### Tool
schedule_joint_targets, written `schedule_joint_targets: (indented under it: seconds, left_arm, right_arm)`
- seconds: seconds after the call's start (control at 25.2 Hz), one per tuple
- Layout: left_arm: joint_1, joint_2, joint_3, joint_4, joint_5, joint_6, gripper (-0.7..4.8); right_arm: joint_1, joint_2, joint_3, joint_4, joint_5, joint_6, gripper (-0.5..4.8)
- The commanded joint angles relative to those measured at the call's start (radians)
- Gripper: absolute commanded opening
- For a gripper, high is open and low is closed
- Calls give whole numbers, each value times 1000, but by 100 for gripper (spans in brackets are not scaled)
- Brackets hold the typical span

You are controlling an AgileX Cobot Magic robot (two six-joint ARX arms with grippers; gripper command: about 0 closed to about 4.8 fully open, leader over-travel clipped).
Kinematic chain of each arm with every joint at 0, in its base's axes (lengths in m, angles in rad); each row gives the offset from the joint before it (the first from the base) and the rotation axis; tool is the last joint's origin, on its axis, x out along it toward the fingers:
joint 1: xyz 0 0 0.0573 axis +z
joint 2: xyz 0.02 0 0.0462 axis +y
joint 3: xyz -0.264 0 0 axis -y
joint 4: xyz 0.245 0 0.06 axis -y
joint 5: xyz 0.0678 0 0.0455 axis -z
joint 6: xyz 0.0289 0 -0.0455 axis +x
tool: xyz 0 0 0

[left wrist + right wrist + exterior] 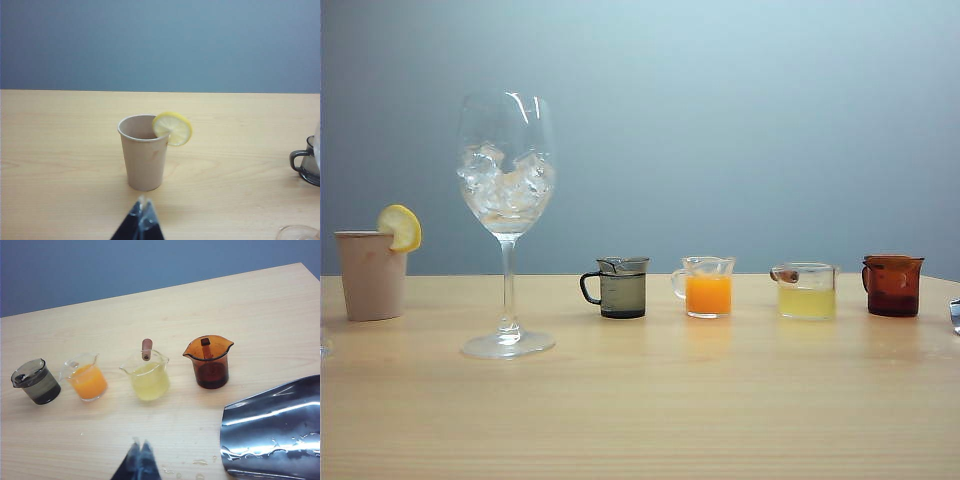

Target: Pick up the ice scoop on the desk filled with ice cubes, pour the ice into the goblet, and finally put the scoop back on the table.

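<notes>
The left gripper (140, 220) shows in its wrist view as two dark fingers pressed together to a point, empty, hanging above the light-wood desk (60, 165) just in front of a beige paper cup (144, 152) with a yellow lemon slice (172, 128) on its rim. The right gripper (140, 460) is likewise closed tight with nothing between its fingers, poised over bare tabletop near the row of small jugs. Neither gripper appears in the exterior view.

Just beside the right gripper lies the large shiny silver metal ice scoop (272, 432), its trough-shaped bowl flat on the wood, wet with droplets and holding no ice that I can see; its handle is out of frame. A few water spots mark the table next to it. The small clear glassy ice cubes (506, 180) sit piled in the bowl of the tall clear goblet (507, 230), which stands upright between the cup and a smoky grey jug (619, 288). Further along are an orange-filled jug (708, 288), a pale yellow jug (807, 292) and an amber-brown jug (893, 286).

By my judgement the pour is done and the scoop is back down. Should it need lifting again, the scoop is stiff, fairly light, and slippery from meltwater, so the handle is the place to grip, not the smooth curved wall. The goblet is fragile and top-heavy with ice; its thin stem should not be knocked
</notes>
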Motion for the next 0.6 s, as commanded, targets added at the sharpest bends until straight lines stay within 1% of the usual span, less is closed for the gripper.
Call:
schedule_joint_targets:
  seconds: [0.04,0.48,0.52,0.6]
  left_arm:
    - [0,0,4,10,0,8,-4]
    - [0,0,4,10,0,8,-4]
    - [0,0,4,10,0,8,-4]
    - [0,1,4,10,0,8,-4]
  right_arm:
    - [0,0,2,5,1,0,-5]
    - [0,0,0,10,4,-1,-5]
    - [-2,-5,-6,21,10,-1,-5]
    - [-14,-18,-24,43,66,-2,-5]
